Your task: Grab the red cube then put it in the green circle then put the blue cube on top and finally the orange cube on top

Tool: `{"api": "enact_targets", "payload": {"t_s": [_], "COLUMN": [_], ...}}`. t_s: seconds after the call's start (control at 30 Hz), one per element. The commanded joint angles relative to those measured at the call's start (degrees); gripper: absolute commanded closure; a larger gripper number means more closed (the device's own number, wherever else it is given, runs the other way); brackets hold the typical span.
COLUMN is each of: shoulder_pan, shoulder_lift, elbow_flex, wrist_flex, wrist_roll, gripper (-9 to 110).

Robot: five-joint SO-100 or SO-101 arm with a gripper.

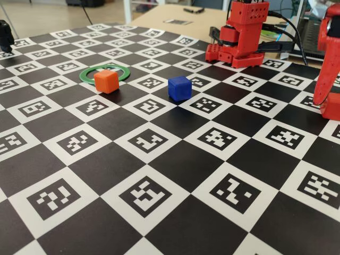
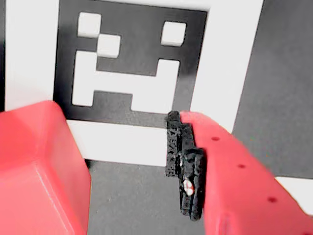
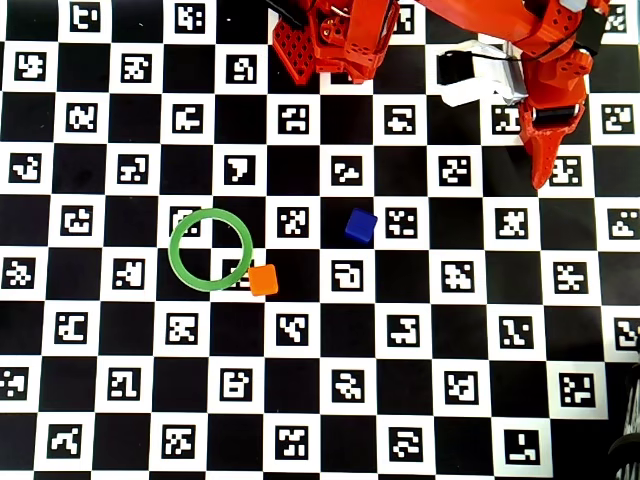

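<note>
Reaching for the red cube [image 1: 330,106] seems the step in hand: in the fixed view the end effector [image 1: 321,95] stands just beside it, blue cube [image 1: 179,87] and ring [image 1: 85,75] well away. In the wrist view the cube sits apart from the padded finger [image 2: 188,166]; I cannot tell the spread. Next, centre and close. Overhead, the arm hides the cube above a checkered marker surface [image 3: 320,400].

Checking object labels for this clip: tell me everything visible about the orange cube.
The orange cube is small, plain, plastic-looking, with rounded edges. It sits flat on the checkered board, just outside the green ring at its lower right in the overhead view, touching or nearly touching the rim. Nothing grips it; the blue cube stands apart.
</note>
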Motion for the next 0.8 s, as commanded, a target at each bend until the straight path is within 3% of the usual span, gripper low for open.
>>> {"api": "enact_targets", "payload": {"t_s": [0.0, 0.77], "shoulder_pan": [-0.2, 2.5], "shoulder_lift": [0.5, -2.0], "elbow_flex": [-1.7, -7.4], "wrist_flex": [-0.9, -3.0], "wrist_roll": [0.3, -0.4], "gripper": [42, 42]}}
